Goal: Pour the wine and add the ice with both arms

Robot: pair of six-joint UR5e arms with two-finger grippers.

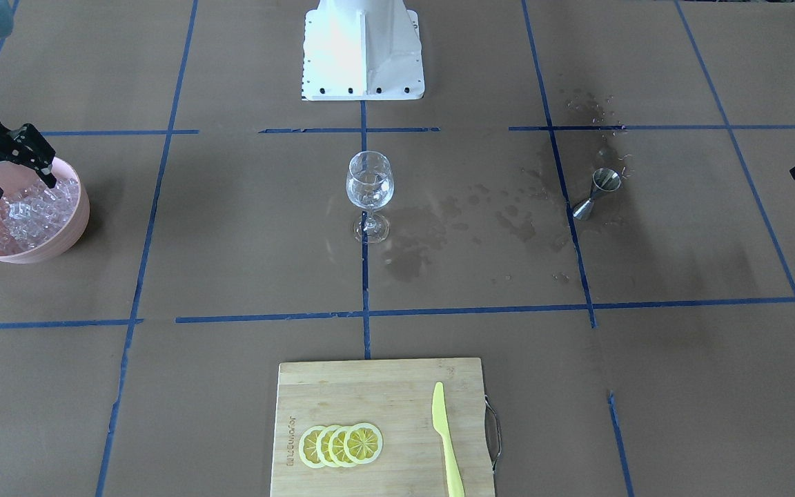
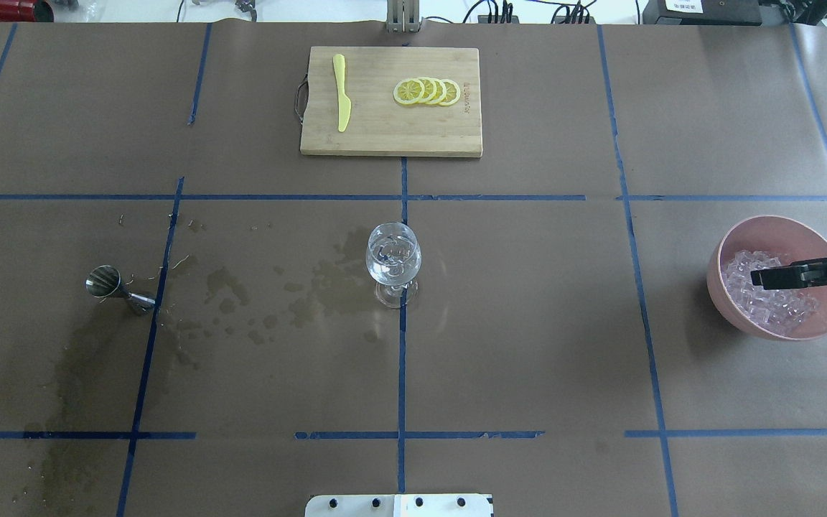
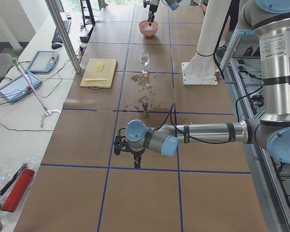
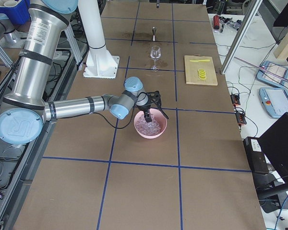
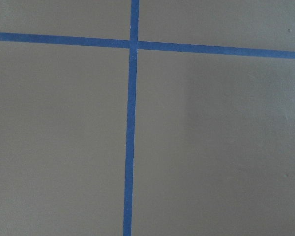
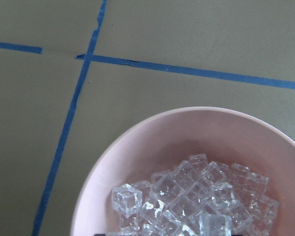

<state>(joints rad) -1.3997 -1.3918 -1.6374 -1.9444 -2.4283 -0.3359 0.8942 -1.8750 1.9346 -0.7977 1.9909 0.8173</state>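
Now, pink bowl heaped with ice, glass perhaps part-filled

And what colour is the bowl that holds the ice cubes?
Pale pink, plain with no pattern. The bowl shows best in the right wrist-mounted view.

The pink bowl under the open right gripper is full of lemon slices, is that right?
Not quite. As the right wrist view shows, the pink bowl under the open right gripper holds ice cubes; the lemon slices lie on the cutting board.
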